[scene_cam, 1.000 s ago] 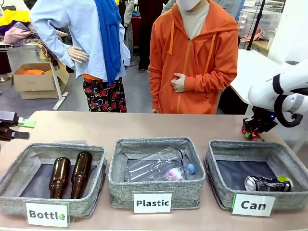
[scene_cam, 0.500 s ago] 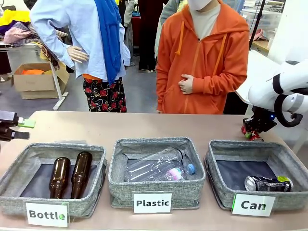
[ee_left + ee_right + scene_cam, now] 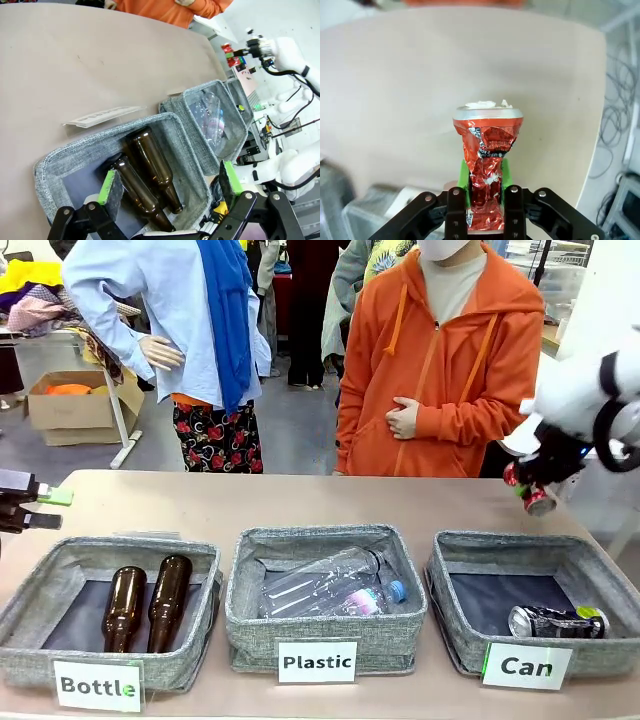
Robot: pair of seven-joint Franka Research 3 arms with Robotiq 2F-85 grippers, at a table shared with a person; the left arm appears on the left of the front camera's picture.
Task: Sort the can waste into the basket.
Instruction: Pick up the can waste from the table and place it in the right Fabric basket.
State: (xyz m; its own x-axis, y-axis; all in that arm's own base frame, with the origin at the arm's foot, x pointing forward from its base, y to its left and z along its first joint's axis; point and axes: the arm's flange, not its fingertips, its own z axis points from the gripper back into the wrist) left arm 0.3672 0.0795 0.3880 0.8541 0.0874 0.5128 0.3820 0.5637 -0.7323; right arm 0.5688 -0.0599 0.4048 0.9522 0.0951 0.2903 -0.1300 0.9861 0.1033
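Across the worktop (image 3: 200, 505) stand three grey fabric bins along its near edge: the one labelled Bottle (image 3: 105, 625) at the near left corner with two brown glass bottles (image 3: 146, 604) lying in it, the one labelled Plastic (image 3: 325, 595) in the middle with clear plastic bottles (image 3: 330, 585), and the basket (image 3: 535, 600) labelled Can at the near right corner. A person in an orange hoodie (image 3: 450, 370) stands at the far edge, one hand against the body.

What has changed is on the right. One second ago the right tool (image 3: 532, 490) sat low at the worktop's right edge, just behind the basket, closed on the crushed red can (image 3: 528, 492). Now that arm has risen and the can hangs clear of the worktop, above and behind the basket's far right corner. The right wrist view shows the can (image 3: 487, 170) pinched upright between the green pads, jaws squeezed tight on its crumpled waist. The pick therefore looks done; what is left, by this reading, is to carry the can over the basket and let go.

The black-and-silver can (image 3: 555, 620) already lies in the basket's near right corner, unmoved. The person has shifted rightward along the far edge. The left tool (image 3: 170, 187) waits with jaws spread wide and empty over the Bottle bin, as it did before.
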